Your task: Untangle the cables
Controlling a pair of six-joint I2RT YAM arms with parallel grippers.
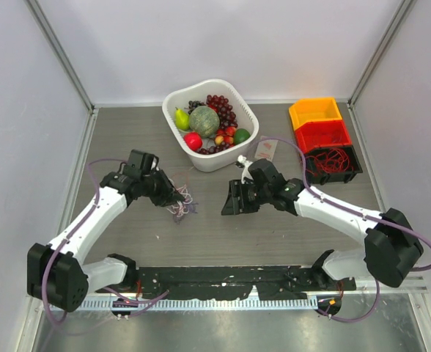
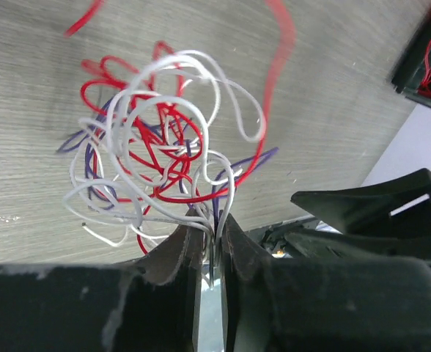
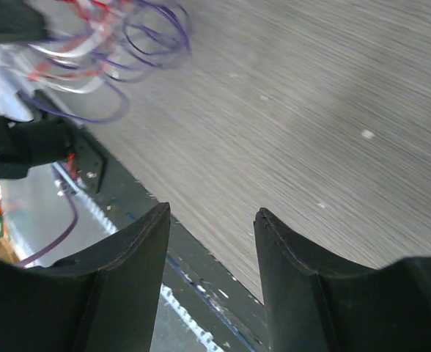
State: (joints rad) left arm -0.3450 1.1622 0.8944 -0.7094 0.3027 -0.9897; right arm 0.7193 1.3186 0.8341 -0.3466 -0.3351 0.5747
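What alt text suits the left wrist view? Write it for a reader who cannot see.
The left fingers pinch white strands at the near edge of the cables, a loose tangle of red, white and purple-blue wire seen against the grey wood-grain table. A black bin holding red wire shows at the top right.

left tool (image 2: 212,229) pinched nearly closed; right tool (image 3: 212,213) jaws apart

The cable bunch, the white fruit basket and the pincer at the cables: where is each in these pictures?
cable bunch (image 2: 160,150), left wrist view, the middle of the tangle.
white fruit basket (image 1: 226,156), top external view, its near outer wall.
left pincer (image 2: 214,236), left wrist view, midway between its fingertips.
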